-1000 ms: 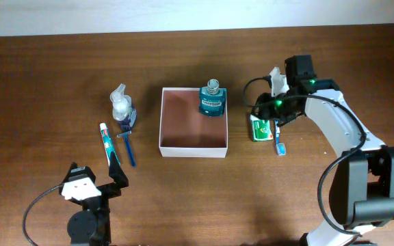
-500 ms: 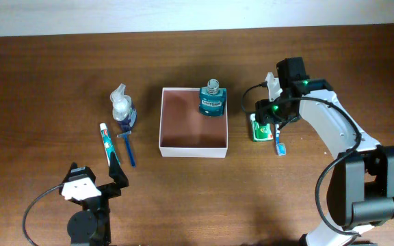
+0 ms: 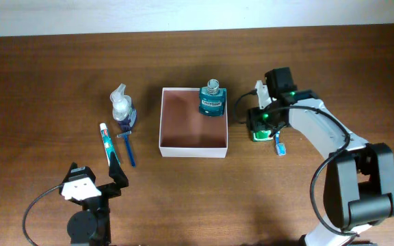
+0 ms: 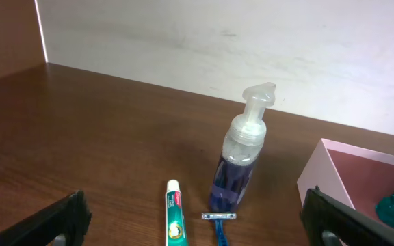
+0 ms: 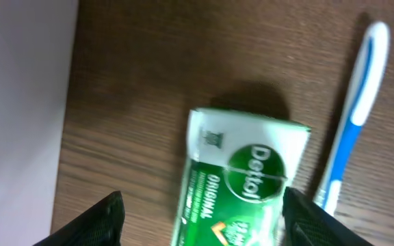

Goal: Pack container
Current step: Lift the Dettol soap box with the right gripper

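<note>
The container [image 3: 183,126] is a shallow square box with white walls and a reddish-brown inside, at the table's middle. A teal mouthwash bottle [image 3: 211,100] stands in its back right corner. My right gripper [image 3: 260,121] is open and hovers over a green Dettol soap packet [image 3: 257,134], right of the box. In the right wrist view the open fingers [image 5: 200,222] straddle the packet [image 5: 241,181], apart from it. My left gripper [image 3: 93,186] is open and empty near the front edge, and its fingers [image 4: 197,232] show wide apart in the left wrist view.
A blue-and-white toothbrush [image 3: 279,142] lies right of the soap. Left of the box are a foam pump bottle [image 3: 121,106], a blue razor [image 3: 128,149] and a toothpaste tube [image 3: 107,143]. The box's white wall [image 5: 19,102] fills the left of the right wrist view.
My right gripper has moved down closer to the soap packet. The left arm and the objects have not moved.
</note>
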`<state>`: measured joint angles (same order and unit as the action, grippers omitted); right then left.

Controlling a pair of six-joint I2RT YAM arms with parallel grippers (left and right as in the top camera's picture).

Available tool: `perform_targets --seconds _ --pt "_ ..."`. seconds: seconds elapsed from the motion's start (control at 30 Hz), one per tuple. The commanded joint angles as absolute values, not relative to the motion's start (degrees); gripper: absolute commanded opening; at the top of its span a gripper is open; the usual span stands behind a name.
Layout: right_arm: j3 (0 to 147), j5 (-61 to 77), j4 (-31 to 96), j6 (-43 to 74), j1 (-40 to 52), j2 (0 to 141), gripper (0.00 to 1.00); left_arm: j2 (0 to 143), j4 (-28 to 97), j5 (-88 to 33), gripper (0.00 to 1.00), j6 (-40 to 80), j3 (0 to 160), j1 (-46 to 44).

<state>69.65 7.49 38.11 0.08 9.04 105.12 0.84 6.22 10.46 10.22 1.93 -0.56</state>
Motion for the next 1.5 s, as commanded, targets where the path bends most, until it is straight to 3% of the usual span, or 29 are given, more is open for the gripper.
perform_targets --seconds 0.0,0.8,0.83,0.9,0.97,1.1,1.27,1.47 --pt "67.94 6.59 36.51 2.35 9.80 105.47 0.67 0.30 6.02 9.87 0.99 9.30 1.58 -0.21" --pt "59.88 2.28 26.70 6.72 9.80 105.49 0.68 0.30 6.02 9.87 0.99 9.32 1.58 -0.21" --pt "59.88 2.28 26.65 6.72 9.80 105.49 0.67 0.30 6.02 9.85 0.99 9.32 1.58 -0.21" --pt "59.90 2.28 26.52 6.72 9.80 105.49 0.44 0.30 6.02 9.85 1.00 9.32 1.58 -0.21" --pt "59.90 2.28 26.55 6.72 9.78 105.49 0.33 0.30 6.02 9.87 0.99 9.30 1.58 -0.21" --pt "59.90 2.28 26.59 6.72 9.78 105.49 0.33 0.30 6.02 9.87 0.99 9.32 1.58 -0.21" --pt "60.73 2.28 28.21 7.53 9.80 105.12 0.20 0.30 6.02 9.87 0.99 9.32 1.58 -0.21" --pt "66.39 2.33 35.46 8.03 9.89 100.31 0.20 0.30 6.02 9.87 0.99 9.32 1.58 -0.21"
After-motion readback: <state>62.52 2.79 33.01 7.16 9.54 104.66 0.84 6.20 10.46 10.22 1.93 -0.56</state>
